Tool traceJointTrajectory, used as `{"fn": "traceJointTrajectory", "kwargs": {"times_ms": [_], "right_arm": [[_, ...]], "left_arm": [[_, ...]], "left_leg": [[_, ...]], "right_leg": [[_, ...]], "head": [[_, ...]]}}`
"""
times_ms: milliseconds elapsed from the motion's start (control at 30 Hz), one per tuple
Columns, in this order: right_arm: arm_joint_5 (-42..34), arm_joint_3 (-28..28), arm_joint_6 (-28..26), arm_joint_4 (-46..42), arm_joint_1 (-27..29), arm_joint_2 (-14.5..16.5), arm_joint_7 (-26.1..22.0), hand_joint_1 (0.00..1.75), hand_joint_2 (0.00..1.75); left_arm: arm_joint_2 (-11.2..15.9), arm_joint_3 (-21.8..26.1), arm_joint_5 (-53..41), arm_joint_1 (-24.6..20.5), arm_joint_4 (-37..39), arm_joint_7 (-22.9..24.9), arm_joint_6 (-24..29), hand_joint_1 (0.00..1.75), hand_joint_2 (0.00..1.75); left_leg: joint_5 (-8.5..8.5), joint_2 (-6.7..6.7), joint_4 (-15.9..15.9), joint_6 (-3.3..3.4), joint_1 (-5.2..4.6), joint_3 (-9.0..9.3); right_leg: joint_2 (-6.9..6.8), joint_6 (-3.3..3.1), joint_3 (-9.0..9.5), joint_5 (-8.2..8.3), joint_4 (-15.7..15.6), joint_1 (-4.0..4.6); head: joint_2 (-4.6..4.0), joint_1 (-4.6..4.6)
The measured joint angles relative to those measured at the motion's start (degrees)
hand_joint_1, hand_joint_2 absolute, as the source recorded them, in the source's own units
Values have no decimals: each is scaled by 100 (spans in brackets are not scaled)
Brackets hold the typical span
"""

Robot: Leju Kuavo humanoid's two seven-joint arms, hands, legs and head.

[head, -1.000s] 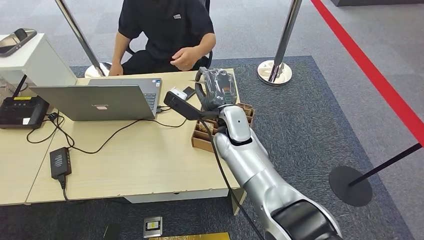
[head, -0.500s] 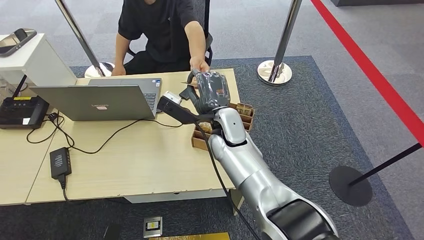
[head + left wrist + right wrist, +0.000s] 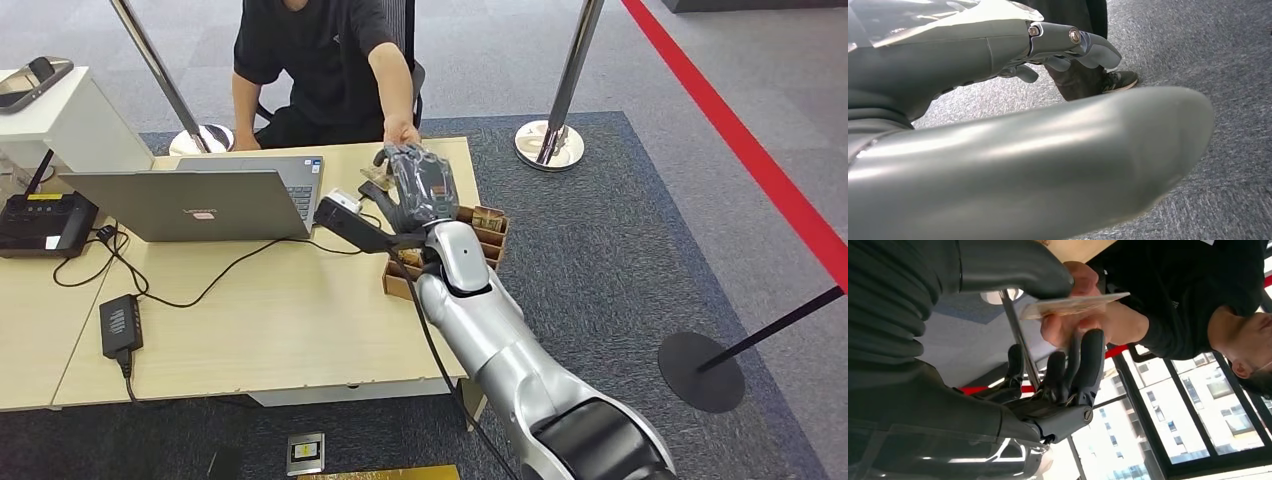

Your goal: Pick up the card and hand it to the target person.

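**Card at the point of handover**

In the upper middle of the head view, the card [image 3: 1073,305] is within the opened right hand [image 3: 420,185] and held by the person's hand [image 3: 1073,322]. Release is done. The left hand [image 3: 1068,47] is open, holding nothing.

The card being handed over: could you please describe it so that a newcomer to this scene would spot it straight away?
Start at the far edge of the wooden desk, where the seated person's hand meets the robot's raised right hand. In the right wrist view, the card is the thin pale rectangle seen edge-on between the thick grey thumb and that person's fingers. Nothing else there is flat and pale.
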Motion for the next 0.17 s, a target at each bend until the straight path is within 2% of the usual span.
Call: {"fn": "traceJointTrajectory", "kwargs": {"times_ms": [67,133,167], "right_arm": [[40,1,25,55,-3,0,66,0,175],[74,2,49,105,-4,0,122,0,87],[82,2,55,118,-4,0,137,0,58]], "left_arm": [[0,1,0,1,0,0,0,0,0],[0,2,1,1,1,0,0,0,0],[0,2,1,1,1,0,0,0,0]], "left_leg": [[0,0,0,0,0,0],[0,0,0,0,0,0],[0,0,0,0,0,0]], "right_leg": [[0,0,0,0,0,0],[0,0,0,0,0,0],[0,0,0,0,0,0]], "head": [[0,0],[0,0],[0,0]]}}
